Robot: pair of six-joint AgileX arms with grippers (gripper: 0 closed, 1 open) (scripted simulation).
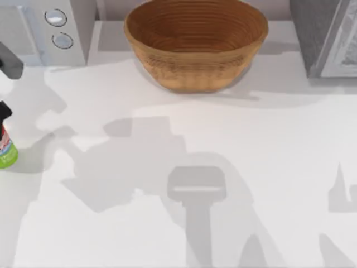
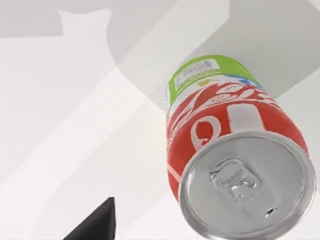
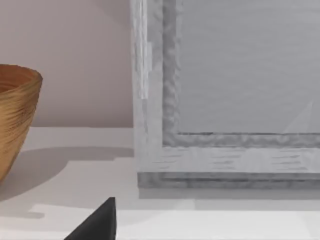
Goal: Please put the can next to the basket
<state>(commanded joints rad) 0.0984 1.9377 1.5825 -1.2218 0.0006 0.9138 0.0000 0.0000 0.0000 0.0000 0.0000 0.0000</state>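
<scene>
My left gripper hovers over the can at the desk's far-left edge; I cannot tell its opening. I judge the grasp comes next, then carrying it right toward the basket.

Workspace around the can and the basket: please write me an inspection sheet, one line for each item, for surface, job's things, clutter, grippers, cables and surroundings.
Surface: white table, smooth, crossed by grey shadows.
Job's things: can stands upright at the table's far left edge, red above, lime-green below; the left wrist view looks at its silver top with pull tab. Wicker basket sits at the back centre, far apart from the can, nothing seen inside.
Clutter: nothing seen.
Grippers: left gripper is just above the can at the left edge; the right arm's dark fingertip faces the grey appliance.
Cables: nothing seen.
Surroundings: white appliance with two round knobs back left; grey appliance back right; plain wall behind.
</scene>
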